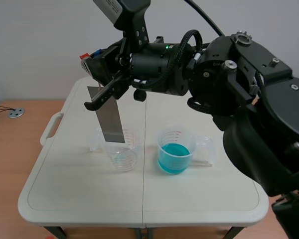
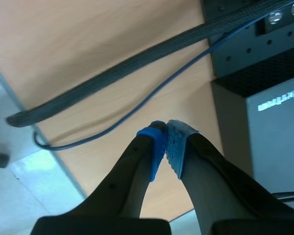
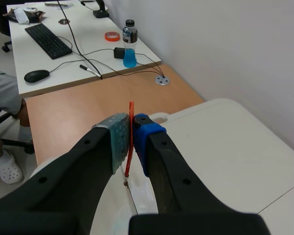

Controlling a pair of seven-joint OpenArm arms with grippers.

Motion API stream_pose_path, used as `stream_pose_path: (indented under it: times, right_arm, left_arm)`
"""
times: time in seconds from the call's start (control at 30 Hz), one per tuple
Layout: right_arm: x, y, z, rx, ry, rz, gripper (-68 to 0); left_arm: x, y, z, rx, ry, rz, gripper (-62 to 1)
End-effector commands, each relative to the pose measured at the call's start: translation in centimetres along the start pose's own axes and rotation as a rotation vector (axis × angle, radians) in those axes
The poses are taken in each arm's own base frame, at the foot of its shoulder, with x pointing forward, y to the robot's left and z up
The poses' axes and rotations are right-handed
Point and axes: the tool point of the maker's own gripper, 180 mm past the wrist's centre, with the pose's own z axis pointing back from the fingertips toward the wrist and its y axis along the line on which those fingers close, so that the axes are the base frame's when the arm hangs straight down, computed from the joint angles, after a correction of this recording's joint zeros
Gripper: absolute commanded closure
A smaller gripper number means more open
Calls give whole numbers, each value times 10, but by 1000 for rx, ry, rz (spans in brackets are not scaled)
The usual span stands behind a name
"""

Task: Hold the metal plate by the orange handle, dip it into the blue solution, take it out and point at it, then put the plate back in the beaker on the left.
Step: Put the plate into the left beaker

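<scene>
The right claw point(image 3: 130, 128) is being held clamped on the orange handle point(image 3: 131, 110), with the tilted metal plate point(image 1: 109, 119) hanging beneath it at the clear beaker point(image 1: 125, 154), whose rim is being endangered, since a slanted descent could catch and tip it.

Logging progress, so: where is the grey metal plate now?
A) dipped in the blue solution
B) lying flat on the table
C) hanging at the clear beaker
C: the grey metal plate hangs from the right gripper, lower end at the clear plastic beaker, apart from the blue solution.
</scene>
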Motion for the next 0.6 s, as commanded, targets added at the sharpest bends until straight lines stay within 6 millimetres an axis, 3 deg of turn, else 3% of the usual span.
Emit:
stream_pose_path:
  times: [0.0,0.57]
  right_arm:
    - [13,-6,-1,-18,-32,20,-13]
    - [-29,-16,-4,-49,-11,-80,-13]
  left_arm:
    - [-1,-6,1,-9,-2,7,-30]
    - [-12,-1,2,5,23,17,-30]
